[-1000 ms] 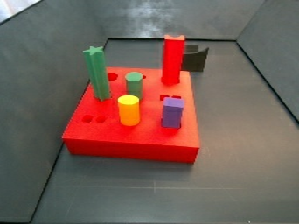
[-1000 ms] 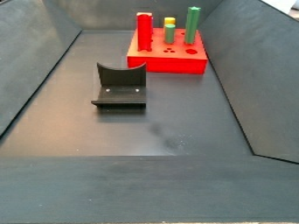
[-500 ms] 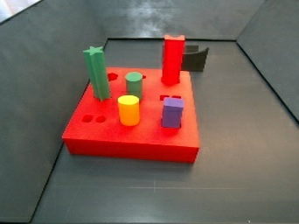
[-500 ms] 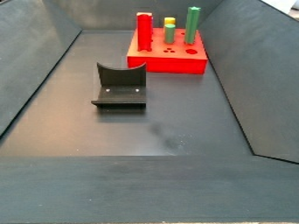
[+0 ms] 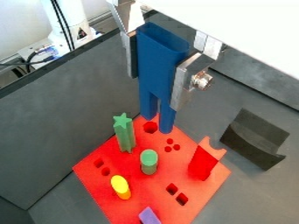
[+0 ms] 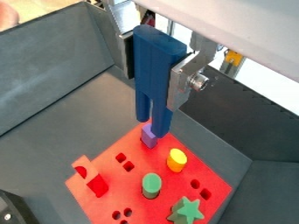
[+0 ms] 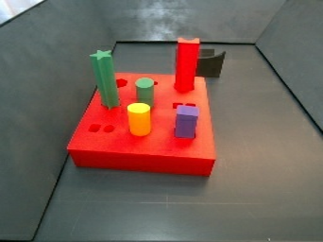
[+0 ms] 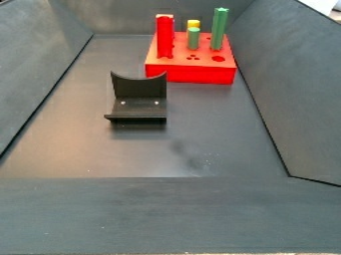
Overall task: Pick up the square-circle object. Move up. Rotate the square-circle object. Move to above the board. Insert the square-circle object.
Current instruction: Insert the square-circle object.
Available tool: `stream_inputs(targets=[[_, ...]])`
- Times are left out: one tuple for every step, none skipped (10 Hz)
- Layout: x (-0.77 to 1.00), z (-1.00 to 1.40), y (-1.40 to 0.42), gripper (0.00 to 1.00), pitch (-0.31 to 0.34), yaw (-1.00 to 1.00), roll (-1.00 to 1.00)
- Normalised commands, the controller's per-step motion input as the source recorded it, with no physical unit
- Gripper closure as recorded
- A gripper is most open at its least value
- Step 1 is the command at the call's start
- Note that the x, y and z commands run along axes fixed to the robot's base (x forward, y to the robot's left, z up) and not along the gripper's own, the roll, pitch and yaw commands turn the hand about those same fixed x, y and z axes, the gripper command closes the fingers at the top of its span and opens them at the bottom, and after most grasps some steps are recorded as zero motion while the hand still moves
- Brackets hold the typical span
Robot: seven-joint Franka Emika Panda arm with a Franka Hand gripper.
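Observation:
In both wrist views my gripper [image 5: 155, 87] [image 6: 152, 83] is shut on the square-circle object [image 5: 156, 57] [image 6: 152, 57], a slim dark-blue peg held upright between the silver finger plates. Its lower end splits into two prongs and hangs well above the board [image 5: 100, 162] [image 6: 128, 179]. The board is a thick red slab with shaped holes, also seen in both side views [image 7: 139, 151] [image 8: 200, 72]. The gripper and the blue peg are out of view in both side views.
On the board stand a green star post [image 7: 102, 74], a green cylinder [image 7: 145, 92], a yellow cylinder [image 7: 139, 118], a short purple block [image 7: 187, 121] and a tall red post [image 7: 187, 63]. The dark fixture [image 8: 138, 97] stands on the floor beside the board. Grey walls surround the floor.

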Motion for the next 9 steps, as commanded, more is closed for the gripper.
stream_inputs(targets=[[-0.85,-0.26,-0.29,1.0,-0.347,0.03,0.0],[-0.87,-0.46,-0.38,1.0,-0.284,0.06,0.0],[-0.97,-0.58,-0.29,1.0,-0.266,0.0,0.02],[-1.0,-0.71,-0.16,1.0,-0.226,0.01,0.05],[-0.87,-0.8,0.0,1.0,-0.114,0.0,0.08],[-0.94,-0.82,0.0,1.0,-0.079,0.0,0.09],[-0.88,-0.83,0.0,1.0,-0.063,0.0,0.03],[-0.56,-0.89,-0.18,1.0,0.0,0.11,0.0],[-0.4,-0.88,-0.24,1.0,-0.007,0.2,-0.08]])
